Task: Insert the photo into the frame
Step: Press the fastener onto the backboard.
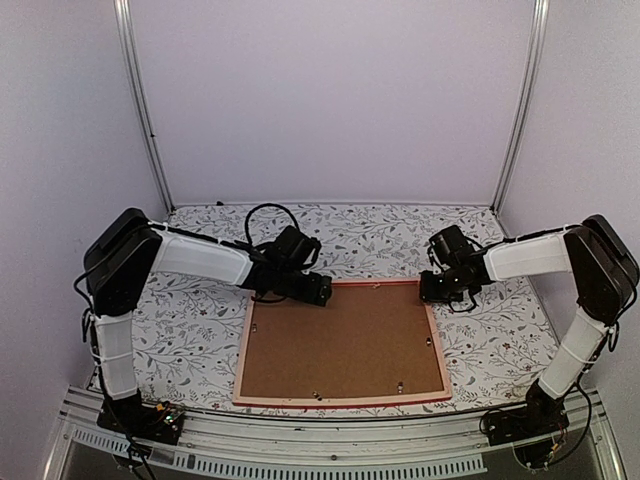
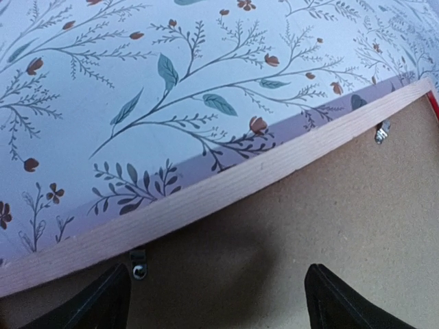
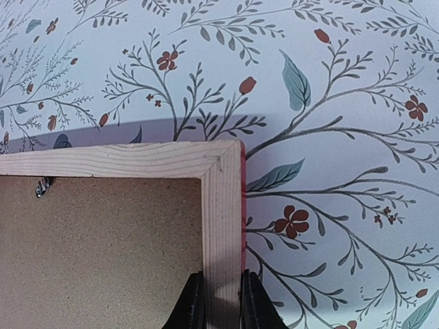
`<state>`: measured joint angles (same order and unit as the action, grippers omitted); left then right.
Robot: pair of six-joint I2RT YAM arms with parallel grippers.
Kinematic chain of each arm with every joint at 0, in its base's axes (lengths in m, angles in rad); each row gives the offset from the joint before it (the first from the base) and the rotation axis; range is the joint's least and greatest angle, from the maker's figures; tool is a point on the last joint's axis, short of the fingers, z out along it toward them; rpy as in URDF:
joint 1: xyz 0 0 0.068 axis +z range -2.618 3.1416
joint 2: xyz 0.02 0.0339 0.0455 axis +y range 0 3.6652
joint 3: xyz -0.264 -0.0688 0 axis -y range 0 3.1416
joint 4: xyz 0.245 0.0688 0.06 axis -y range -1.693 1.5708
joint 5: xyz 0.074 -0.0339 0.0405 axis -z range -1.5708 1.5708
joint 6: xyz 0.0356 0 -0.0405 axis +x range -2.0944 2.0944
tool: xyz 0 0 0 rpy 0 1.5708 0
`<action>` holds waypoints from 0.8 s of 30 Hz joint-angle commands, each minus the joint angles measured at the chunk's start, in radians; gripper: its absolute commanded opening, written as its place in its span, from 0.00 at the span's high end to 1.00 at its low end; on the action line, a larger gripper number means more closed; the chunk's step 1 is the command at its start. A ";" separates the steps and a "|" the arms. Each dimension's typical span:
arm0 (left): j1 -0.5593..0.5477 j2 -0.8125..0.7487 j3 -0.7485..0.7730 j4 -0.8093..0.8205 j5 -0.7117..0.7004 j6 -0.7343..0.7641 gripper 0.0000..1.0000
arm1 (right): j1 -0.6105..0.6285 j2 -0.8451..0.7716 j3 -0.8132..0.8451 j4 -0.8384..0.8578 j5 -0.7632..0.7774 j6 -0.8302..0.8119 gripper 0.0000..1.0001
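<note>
The frame (image 1: 340, 400) lies face down on the table, pale wood back up, with the brown backing board (image 1: 340, 345) set in it. The photo is hidden. My left gripper (image 1: 315, 290) is open over the frame's far side; in the left wrist view its fingertips (image 2: 329, 301) stand wide apart above the backing board (image 2: 322, 205), next to the far rail (image 2: 206, 195). My right gripper (image 1: 432, 290) is shut on the frame's right rail (image 3: 221, 226) just below the far right corner, one finger on each side of it.
The table has a floral cloth (image 1: 190, 320). Small metal tabs (image 2: 138, 264) sit along the inside of the frame rails over the backing board; one also shows in the right wrist view (image 3: 42, 186). White walls and metal posts enclose the back and sides.
</note>
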<state>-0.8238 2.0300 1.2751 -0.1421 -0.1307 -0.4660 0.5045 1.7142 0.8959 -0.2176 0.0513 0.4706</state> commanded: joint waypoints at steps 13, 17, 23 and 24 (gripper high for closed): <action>-0.041 -0.371 -0.323 -0.023 -0.054 -0.039 0.07 | 0.022 -0.090 0.061 -0.118 0.067 -0.019 0.33; -0.041 -0.410 -0.359 -0.070 -0.118 -0.061 0.05 | 0.091 -0.161 0.058 -0.156 0.117 -0.040 0.25; -0.020 -0.468 -0.414 -0.135 -0.194 -0.090 0.03 | 0.316 -0.242 0.038 -0.185 0.134 -0.072 0.23; -0.010 -0.479 -0.426 -0.138 -0.191 -0.093 0.03 | 0.361 -0.249 0.039 -0.186 0.128 -0.077 0.23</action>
<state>-0.8528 1.6070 0.8864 -0.2264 -0.2657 -0.5289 0.7269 1.5146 0.9264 -0.3679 0.1612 0.4274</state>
